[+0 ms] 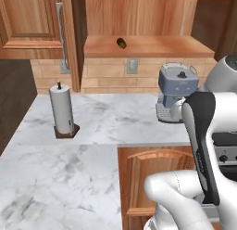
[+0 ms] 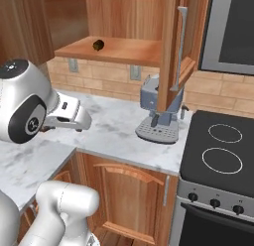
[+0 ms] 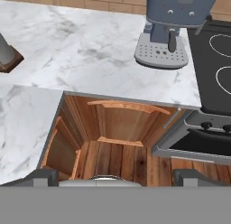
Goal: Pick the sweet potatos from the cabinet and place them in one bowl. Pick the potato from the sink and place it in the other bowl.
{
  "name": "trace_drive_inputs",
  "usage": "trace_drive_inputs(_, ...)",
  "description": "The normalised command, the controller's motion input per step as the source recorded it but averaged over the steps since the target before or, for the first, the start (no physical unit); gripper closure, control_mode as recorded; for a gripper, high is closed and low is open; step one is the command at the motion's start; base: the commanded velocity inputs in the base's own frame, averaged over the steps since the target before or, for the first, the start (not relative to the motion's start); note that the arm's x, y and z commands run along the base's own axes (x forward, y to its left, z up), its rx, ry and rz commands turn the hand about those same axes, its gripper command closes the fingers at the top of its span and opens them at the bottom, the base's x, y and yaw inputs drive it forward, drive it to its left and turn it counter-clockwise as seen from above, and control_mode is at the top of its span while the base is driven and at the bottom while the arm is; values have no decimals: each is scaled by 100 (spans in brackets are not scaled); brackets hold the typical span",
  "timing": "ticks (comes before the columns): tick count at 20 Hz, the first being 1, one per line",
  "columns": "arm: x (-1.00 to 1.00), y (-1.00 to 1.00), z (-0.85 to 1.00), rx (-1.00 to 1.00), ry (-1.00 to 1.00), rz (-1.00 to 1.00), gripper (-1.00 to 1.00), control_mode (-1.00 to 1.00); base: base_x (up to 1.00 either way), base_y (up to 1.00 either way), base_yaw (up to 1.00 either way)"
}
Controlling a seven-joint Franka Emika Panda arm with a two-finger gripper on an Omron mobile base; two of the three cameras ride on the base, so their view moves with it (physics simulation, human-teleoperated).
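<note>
One sweet potato (image 1: 121, 42) (image 2: 97, 43), small and dark olive-brown, lies on the plank shelf of the open wooden cabinet (image 1: 148, 47) (image 2: 124, 50), toward its left half. My gripper (image 3: 117, 177) is open, its two dark fingertips (image 3: 41, 176) wide apart with nothing between them. It hangs well below and in front of the shelf. It looks down at the inner corner of the marble counter (image 3: 90, 47) and the wood floor beneath. My white arm (image 2: 30, 98) folds in front of the counter.
A blue-grey coffee machine (image 1: 176, 92) (image 2: 158, 113) (image 3: 169, 26) stands on the counter under the cabinet's right end. A paper towel roll (image 1: 61, 111) stands at the left. The open cabinet door (image 2: 173, 46) hangs beside a microwave (image 2: 233, 29), above the black stove (image 2: 221, 146).
</note>
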Motion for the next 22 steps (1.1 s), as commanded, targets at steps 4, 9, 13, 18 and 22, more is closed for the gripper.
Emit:
trace_drive_inputs(4,0,0,0,0,0,0,-100,100,83,34,-1)
trace_drive_inputs(9,0,0,0,0,0,0,-100,100,98,17,-9)
trace_drive_inputs(13,0,0,0,0,0,0,-100,100,100,20,-4)
trace_drive_inputs(18,0,0,0,0,0,0,-100,100,100,14,0)
trace_drive_inputs(22,0,0,0,0,0,0,-100,100,100,14,-4)
